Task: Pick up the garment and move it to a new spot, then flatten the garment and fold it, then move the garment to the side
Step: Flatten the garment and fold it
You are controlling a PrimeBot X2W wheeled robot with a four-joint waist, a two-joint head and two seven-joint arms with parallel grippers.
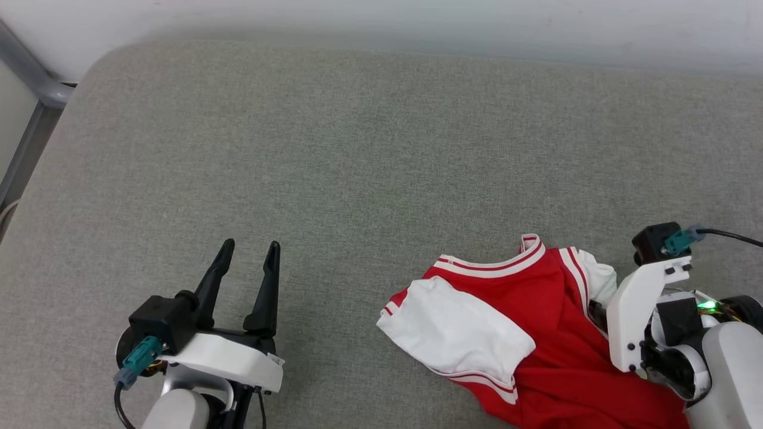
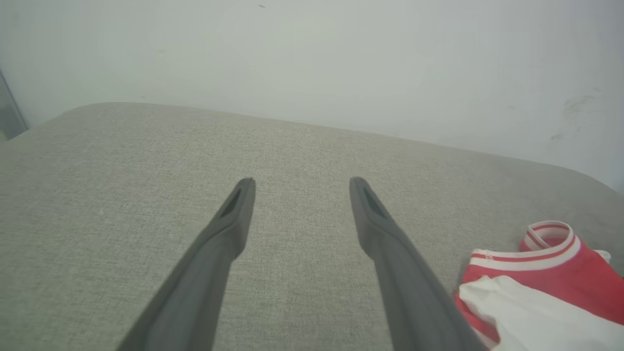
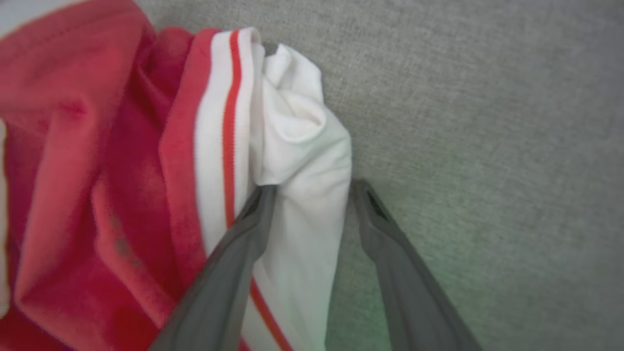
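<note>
Red jersey-style T-shirt (image 1: 554, 357) w/ white short sleeves and red-and-white striped trim lies crumpled on a grey woven-fabric pad (image 1: 357, 149) w/ rounded corners. Its striped collar (image 1: 495, 265) is on the side toward the pale wall (image 1: 417, 24). One white sleeve (image 1: 453, 333) is spread across the shirt's left side. The other sleeve (image 3: 302, 146) is bunched at the shirt's right edge.

R gripper (image 3: 313, 187), w/ two long dark fingers, is down at that bunched sleeve, jaws apart and not clamped. White sleeve cloth sits btwn the fingers: one finger (image 3: 234, 253) lies over the striped trim, the other (image 3: 399, 263) is over bare pad just beside the shirt. In head view the R arm's white wrist housing (image 1: 632, 316) stands over the shirt's right edge, hiding the fingertips.

L gripper (image 1: 251, 245) is well off to the shirt's left over bare pad, jaws spread w/ nothing btwn them and fingers pointing toward the wall. The L wrist view takes in the gripper (image 2: 302, 183) w/ the shirt (image 2: 536, 292), collar uppermost, at lower right.
</note>
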